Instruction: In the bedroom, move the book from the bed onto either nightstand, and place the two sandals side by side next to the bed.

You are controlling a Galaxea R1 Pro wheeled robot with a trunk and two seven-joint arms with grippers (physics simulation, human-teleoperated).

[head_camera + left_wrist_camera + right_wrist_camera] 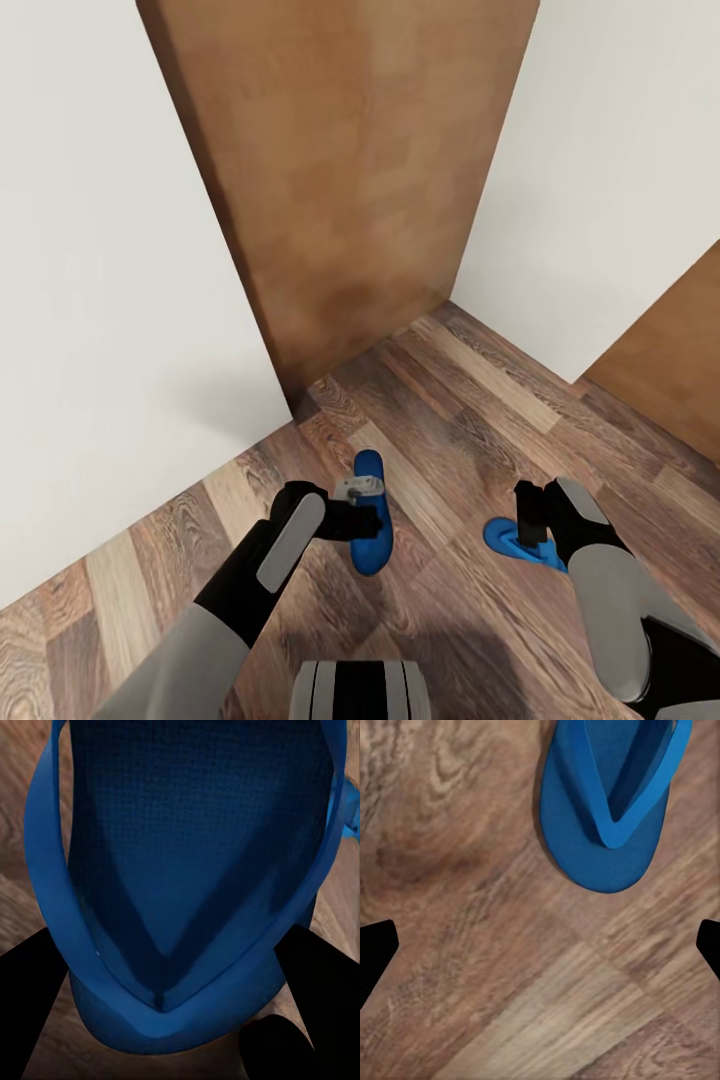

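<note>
One bright blue sandal is on the brown plank floor; another is held off it by my left gripper. The left sandal (372, 555) is crossed at its middle by my left gripper (374, 520). In the left wrist view this sandal (187, 855) is very close, and the left gripper (176, 934) has its dark fingers (34, 1005) against both edges of the sole, shut on it. The right sandal (500, 538) lies partly under my right gripper (532, 520). That gripper (547, 934) hangs open above the bare floor beside the sandal (577, 862). The book, bed and nightstand are out of view.
A white wall (110, 300) stands close on the left and another (610, 170) on the right. Between them is a tall light-brown wooden panel (350, 170). A second wooden panel (670, 360) is at the right edge. My base (360, 690) shows at the bottom.
</note>
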